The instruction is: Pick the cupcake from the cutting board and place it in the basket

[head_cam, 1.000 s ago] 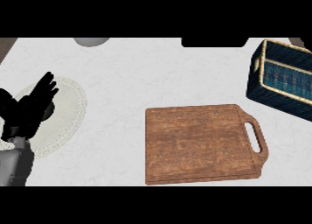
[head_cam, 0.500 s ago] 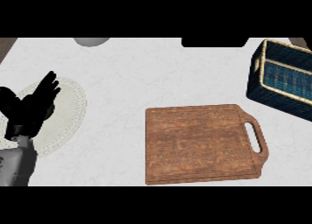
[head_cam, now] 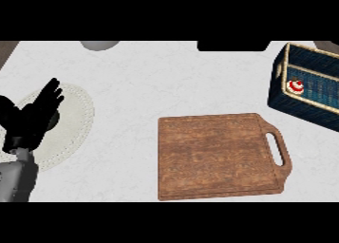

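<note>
Cupcake [head_cam: 295, 86] sits inside the basket [head_cam: 284, 95]; cutting board [head_cam: 217, 156] bare. Placement judged complete. Left hand [head_cam: 28, 116] rests at left, fingers apart. Right hand unseen. No further move needed.

The cupcake [head_cam: 295, 86] sits in the basket [head_cam: 326, 116], apart from the bare cutting board [head_cam: 217, 156]

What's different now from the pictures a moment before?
A cupcake now shows inside the basket at the right; earlier pictures showed none there. No hand is near it, and the right hand is out of view. The left hand still rests open over the placemat, barely shifted. The cutting board stayed bare and in place.
</note>
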{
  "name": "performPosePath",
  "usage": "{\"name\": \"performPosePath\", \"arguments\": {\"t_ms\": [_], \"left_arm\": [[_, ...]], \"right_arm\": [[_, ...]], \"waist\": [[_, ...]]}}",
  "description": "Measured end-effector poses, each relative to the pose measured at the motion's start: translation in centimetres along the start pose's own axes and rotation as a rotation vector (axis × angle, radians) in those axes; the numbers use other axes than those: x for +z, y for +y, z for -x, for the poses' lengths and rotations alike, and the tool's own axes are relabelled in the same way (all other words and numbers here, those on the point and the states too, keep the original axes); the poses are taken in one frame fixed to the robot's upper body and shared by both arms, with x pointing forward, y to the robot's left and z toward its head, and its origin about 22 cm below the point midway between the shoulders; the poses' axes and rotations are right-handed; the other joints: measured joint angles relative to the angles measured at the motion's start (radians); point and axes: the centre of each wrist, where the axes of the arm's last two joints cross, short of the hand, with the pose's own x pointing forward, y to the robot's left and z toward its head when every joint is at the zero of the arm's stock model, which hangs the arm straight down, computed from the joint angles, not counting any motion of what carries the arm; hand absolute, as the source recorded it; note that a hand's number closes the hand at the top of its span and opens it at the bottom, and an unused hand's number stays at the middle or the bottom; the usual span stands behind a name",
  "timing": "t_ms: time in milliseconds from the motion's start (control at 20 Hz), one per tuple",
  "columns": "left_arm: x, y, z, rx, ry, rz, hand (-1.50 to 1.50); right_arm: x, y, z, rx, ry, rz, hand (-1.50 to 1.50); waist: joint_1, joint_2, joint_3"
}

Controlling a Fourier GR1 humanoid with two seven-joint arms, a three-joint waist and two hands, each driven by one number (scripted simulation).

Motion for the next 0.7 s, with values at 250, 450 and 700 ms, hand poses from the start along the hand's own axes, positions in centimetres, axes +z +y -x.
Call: {"name": "performPosePath", "arguments": {"t_ms": [250, 450, 700], "left_arm": [[0.2, -0.1, 0.1, 0.002, 0.002, -0.006, 0.00], [0.5, 0.3, 0.3, 0.002, 0.003, -0.010, 0.00], [0.7, -0.1, 0.4, 0.007, 0.005, -0.028, 0.00]], "right_arm": [[-0.8, -2.6, 1.2, -0.157, 0.074, 0.124, -1.50], [-1.8, -6.7, 2.8, -0.288, 0.151, 0.216, -1.50], [-1.5, -12.9, 7.1, -0.362, 0.205, 0.219, -1.50]], "waist": [[-0.005, -0.001, 0.000], [-0.009, -0.003, 0.000], [-0.020, -0.004, 0.000]]}}
